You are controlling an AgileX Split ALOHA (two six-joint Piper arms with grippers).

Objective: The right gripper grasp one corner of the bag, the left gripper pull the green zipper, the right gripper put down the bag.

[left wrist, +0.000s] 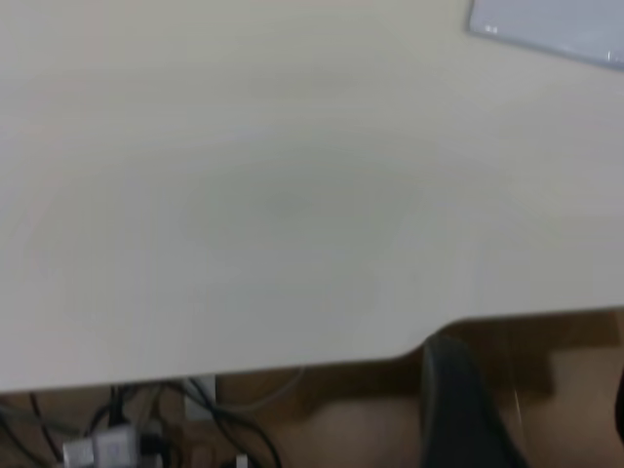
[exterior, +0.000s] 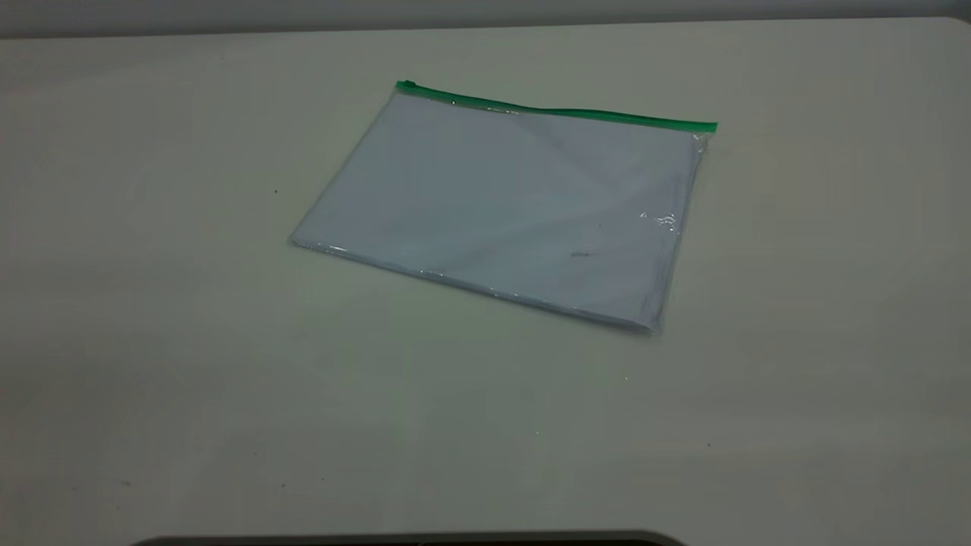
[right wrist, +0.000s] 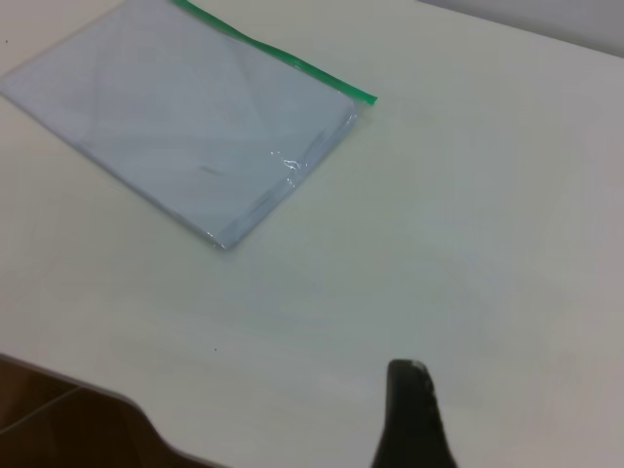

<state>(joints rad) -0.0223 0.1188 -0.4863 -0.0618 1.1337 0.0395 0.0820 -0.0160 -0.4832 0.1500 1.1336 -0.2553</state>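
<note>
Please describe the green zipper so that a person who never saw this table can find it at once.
On the pale table lies one flat clear bag holding white sheets. The green zipper is the narrow strip along its far edge, the only bright green thing there.

Lab bench: bare table (exterior: 152, 303), cables (left wrist: 146, 429) beneath.

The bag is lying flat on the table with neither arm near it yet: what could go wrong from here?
1. The bag lies flat on the table, so the right gripper may slide off a corner rather than get under it.
2. The slider tab sits at the far-left end of the green zipper; it is small, so the left gripper could miss it.
</note>
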